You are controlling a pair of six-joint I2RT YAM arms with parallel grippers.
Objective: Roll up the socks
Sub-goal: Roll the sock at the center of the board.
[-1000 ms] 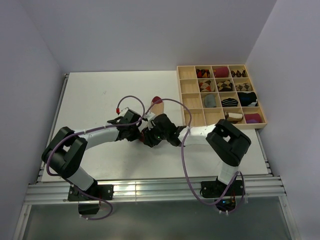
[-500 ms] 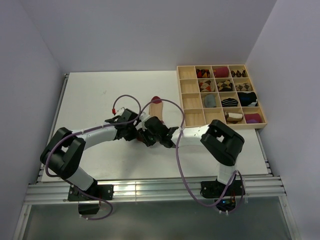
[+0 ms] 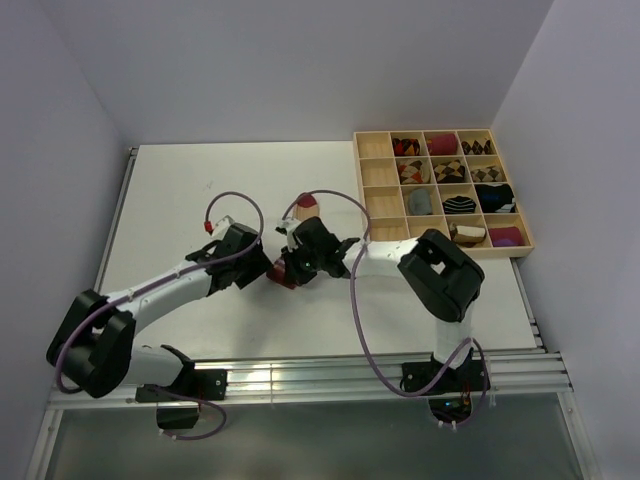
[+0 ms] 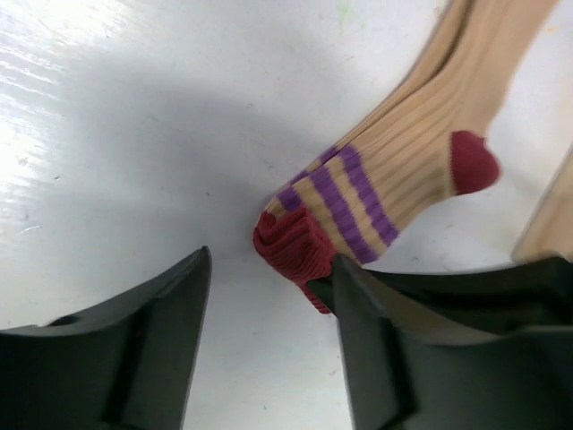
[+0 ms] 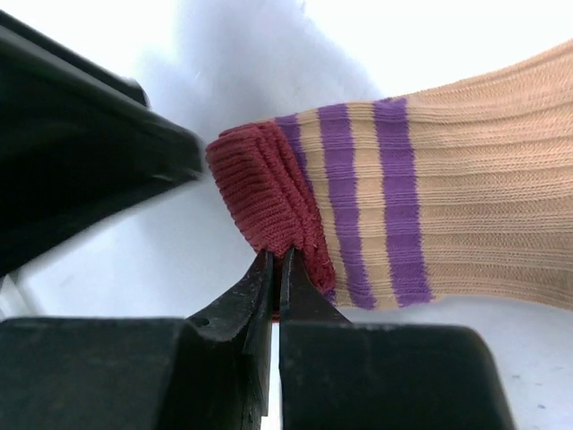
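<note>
A beige sock [image 3: 306,213] with a dark-red toe, heel and cuff and purple stripes lies on the white table, toe pointing away. Its folded red cuff [image 5: 260,197] is at the near end. My right gripper [image 5: 276,255] is shut, its fingertips pinching the cuff's lower edge; from above it sits at the sock's near end [image 3: 292,266]. My left gripper [image 4: 269,269] stands open just left of the cuff [image 4: 291,246], its right finger [image 4: 358,305] raised clear of the red fabric, with bare table between the jaws. From above, the left gripper [image 3: 262,272] is right beside the right one.
A wooden tray [image 3: 370,190] with several compartments stands at the back right, many of them holding rolled sock bundles. Purple cables loop over both arms. The table's metal rail runs along the near edge [image 3: 300,375].
My left gripper has opened and let go of the cuff, and its arm has swung left. My right gripper has closed on the cuff's edge.
</note>
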